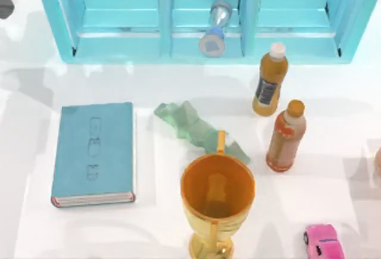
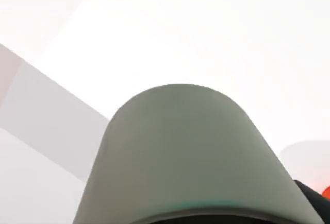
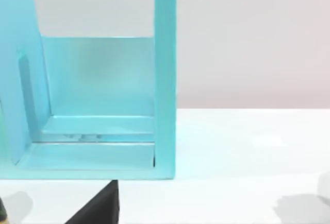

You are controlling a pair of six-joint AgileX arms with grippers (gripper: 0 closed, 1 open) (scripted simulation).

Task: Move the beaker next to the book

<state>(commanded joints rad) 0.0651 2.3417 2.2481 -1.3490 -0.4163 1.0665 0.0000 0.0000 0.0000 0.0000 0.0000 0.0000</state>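
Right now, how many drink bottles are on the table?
2: the yellow juice bottle stands in front of the teal shelf, the orange-capped bottle nearer, right of the golden goblet.

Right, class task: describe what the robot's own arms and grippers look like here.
Little can be told. The right gripper appears as a plain black, straight-edged wedge in its wrist view. A dark grey, rounded piece at the top view's upper left corner is probably the left arm. No cables or markings are visible.
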